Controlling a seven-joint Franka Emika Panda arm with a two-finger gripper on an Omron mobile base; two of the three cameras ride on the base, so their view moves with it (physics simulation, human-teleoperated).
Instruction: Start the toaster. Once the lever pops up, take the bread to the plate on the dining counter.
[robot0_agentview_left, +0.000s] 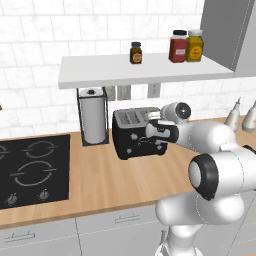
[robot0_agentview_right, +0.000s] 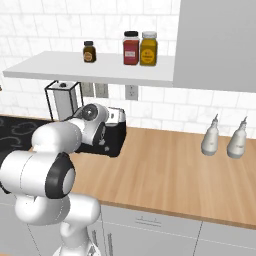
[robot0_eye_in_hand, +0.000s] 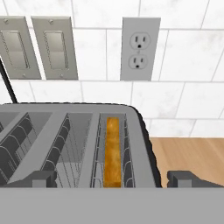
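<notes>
Gripper (robot0_eye_in_hand: 113, 179) jaws stand wide apart, holding nothing, poised just above the toaster (robot0_agentview_left: 131, 134); in the hand view one dark fingertip (robot0_eye_in_hand: 41, 178) sits over the left slots and the other beyond the toaster's right side, above the countertop. Between them, in the rightmost slot, the bread (robot0_eye_in_hand: 113, 151) stands on edge, sunk down inside the wire guides, its golden-brown top showing.

Black and boxy, the toaster sits toward the back edge of the wood-topped counter (robot0_agentview_left: 110, 180), angled a little, with the arm's hand over its right end in the left base view. Just beside it on its left stands a paper towel holder (robot0_agentview_left: 93, 115) with a white roll. Farther left, a black cooktop (robot0_agentview_left: 30, 170) is set into the counter. Well apart to the right, near the back edge, stand two pale bottles (robot0_agentview_right: 224, 139).

Behind the toaster the white tiled wall carries two light switches (robot0_eye_in_hand: 37, 47) and a power outlet (robot0_eye_in_hand: 139, 49). Above, a white shelf (robot0_agentview_left: 140, 72) holds a small dark jar (robot0_agentview_left: 135, 52), a red jar (robot0_agentview_left: 178, 46) and a yellow jar (robot0_agentview_left: 194, 45). A grey cabinet (robot0_agentview_right: 215, 45) hangs to the right of the shelf.
</notes>
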